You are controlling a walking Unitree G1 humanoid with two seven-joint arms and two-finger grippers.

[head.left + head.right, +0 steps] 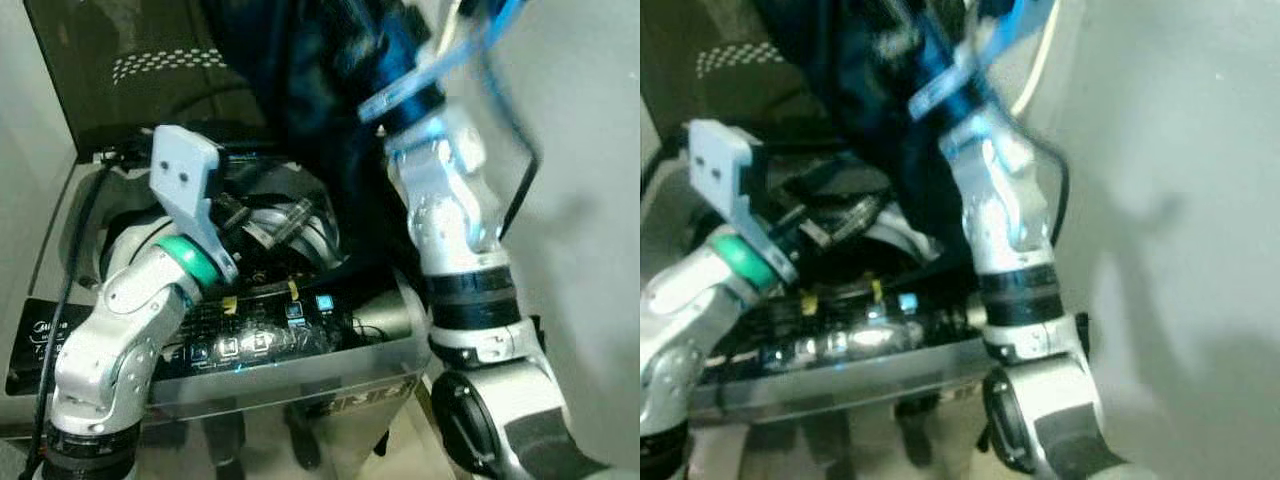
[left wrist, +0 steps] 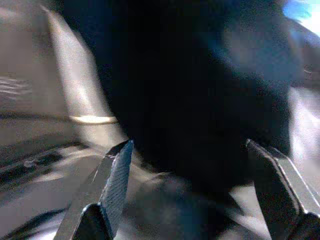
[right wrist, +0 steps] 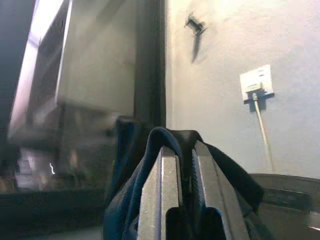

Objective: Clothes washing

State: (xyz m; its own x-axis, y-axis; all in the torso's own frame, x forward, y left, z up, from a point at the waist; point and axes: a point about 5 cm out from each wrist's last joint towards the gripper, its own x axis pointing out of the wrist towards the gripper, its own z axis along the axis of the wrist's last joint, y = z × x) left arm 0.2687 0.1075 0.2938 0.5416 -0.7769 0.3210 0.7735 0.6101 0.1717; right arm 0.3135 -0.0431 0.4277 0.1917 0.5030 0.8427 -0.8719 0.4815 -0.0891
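Right gripper (image 3: 186, 170), fingers clamped on a fold of dark blue garment (image 1: 300, 90), holds it hanging above the open top-loading washing machine (image 1: 390, 345). Left gripper (image 2: 200, 175), fingers spread wide, grasps nothing, close beside the hanging cloth over the drum opening.

Very little lettering can be read from here. On the washing machine (image 1: 60, 230), the black strip at the front left corner carries a small pale logo (image 1: 40, 327) with a line of print under it, too blurred to spell out. The control panel (image 1: 270, 325) shows lit square button icons and one bright blue square, but no word or number on them is legible. High on the machine's front face sits a dark badge (image 1: 365, 396) with pale lettering, also too smeared to read.
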